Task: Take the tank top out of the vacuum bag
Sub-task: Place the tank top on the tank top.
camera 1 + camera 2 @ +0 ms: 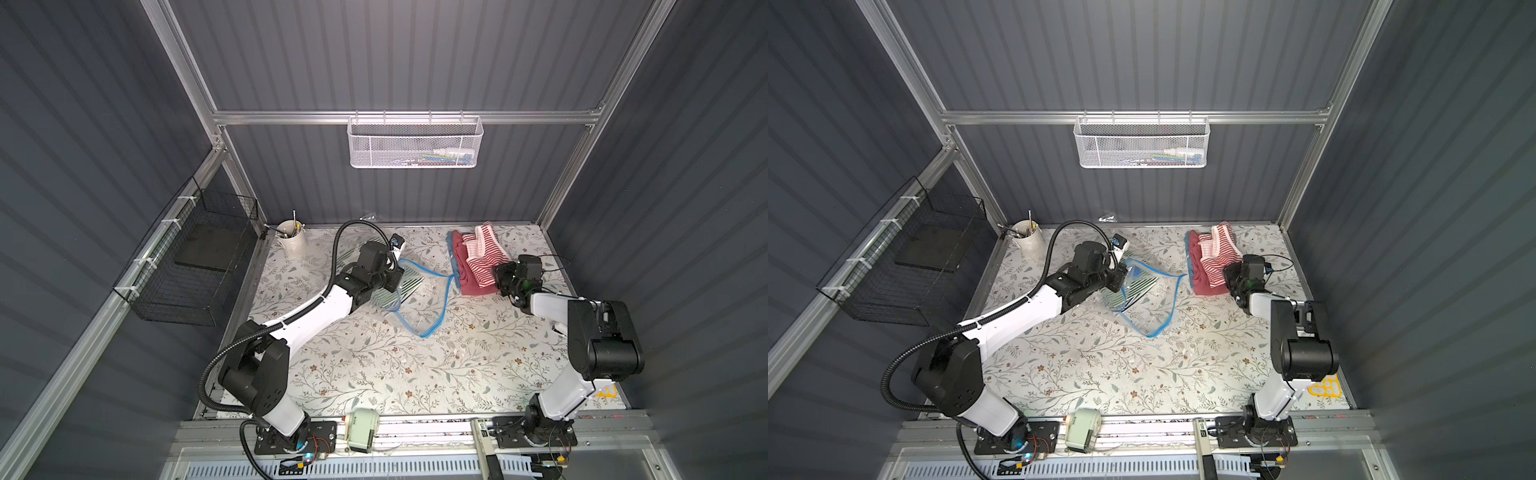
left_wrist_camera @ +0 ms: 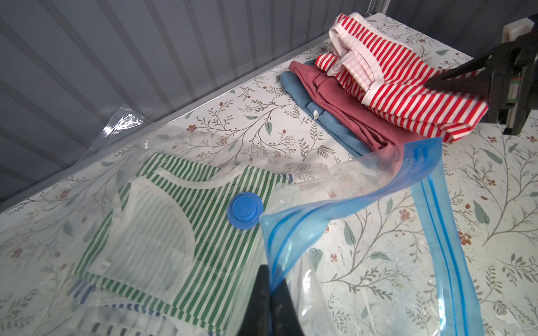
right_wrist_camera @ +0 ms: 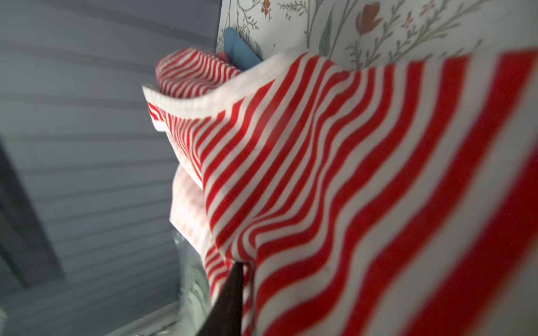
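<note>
My left pincer (image 2: 272, 279) is clamped on the vacuum bag (image 2: 291, 241) zip edge, 12 o'clock on the table (image 1: 374, 365). Right pincer (image 1: 501, 277) is at the red-striped tank top (image 1: 484, 253) on the clothes pile (image 1: 473, 286), 1 o'clock; can't tell its grip. Best to let go clean and back off without snagging. A green-striped top (image 2: 203, 189) is inside the bag.

The counter (image 1: 374, 374) holds one vacuum bag (image 2: 349, 291) with one valve cap (image 2: 245, 210), one green-striped tank top (image 2: 221, 261) inside (perhaps a second, blue-striped, beneath), three stacked garments (image 1: 482, 257) far right, and one cup (image 1: 293, 245) far left. One white basket (image 1: 415, 143) and one black basket (image 1: 195, 266) hang on the walls.
</note>
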